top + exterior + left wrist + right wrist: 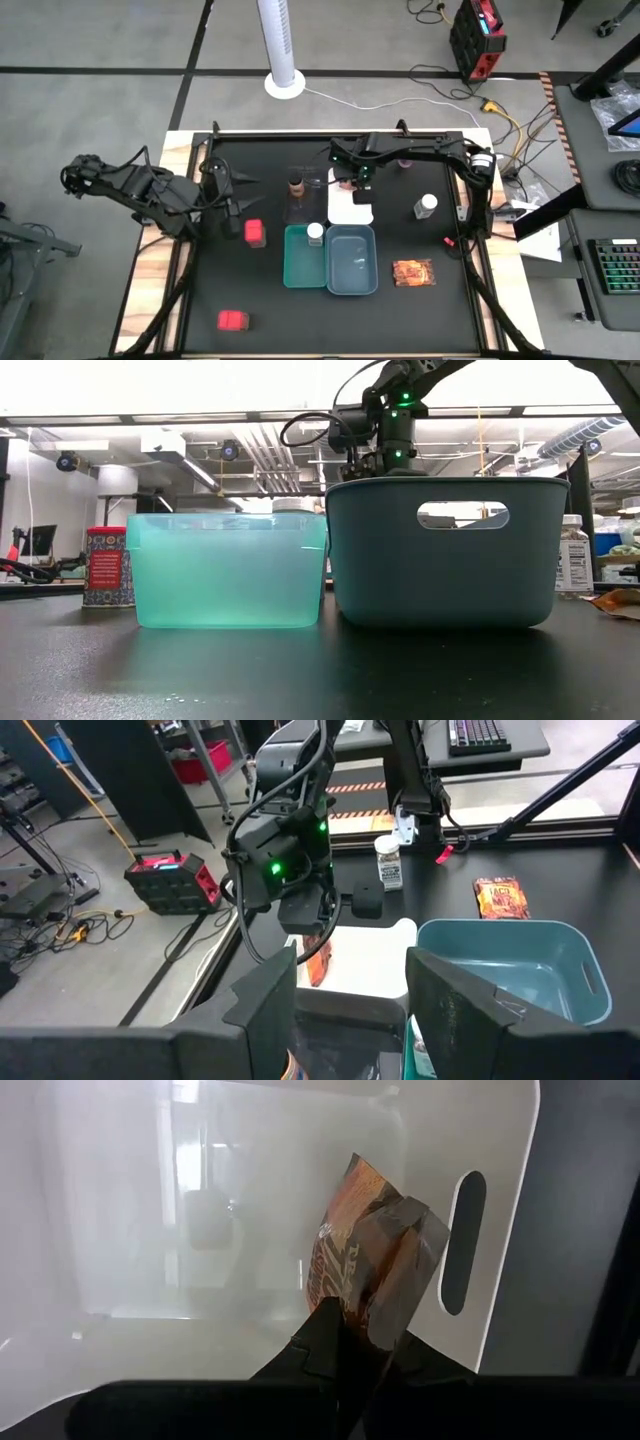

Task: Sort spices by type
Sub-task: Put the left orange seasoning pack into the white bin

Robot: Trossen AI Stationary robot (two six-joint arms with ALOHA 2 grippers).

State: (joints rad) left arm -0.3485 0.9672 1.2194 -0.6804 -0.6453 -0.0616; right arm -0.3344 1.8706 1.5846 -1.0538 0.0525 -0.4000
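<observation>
My right gripper hovers over the white tray, shut on a clear packet of orange-red contents; this packet also shows in the left wrist view. My left gripper waits open at the table's left, next to a red box. The second packet lies flat on the table. One white-capped jar stands in the teal tray, the other jar on the table. A brown-capped bottle stands in the clear tray. The second red box sits near the front left. My right gripper pinches the packet by its upper end between the two fingers, coming from above and pointing down. The packet hangs below the fingers inside the white tray. Whether its lower end rests on the tray's floor, I cannot tell.
The grey-blue tray stands right of the teal one, near the table's middle, and both fill the low view's foreground. The right arm spans the far side of the table. Bare tabletop lies at the front and the right.
</observation>
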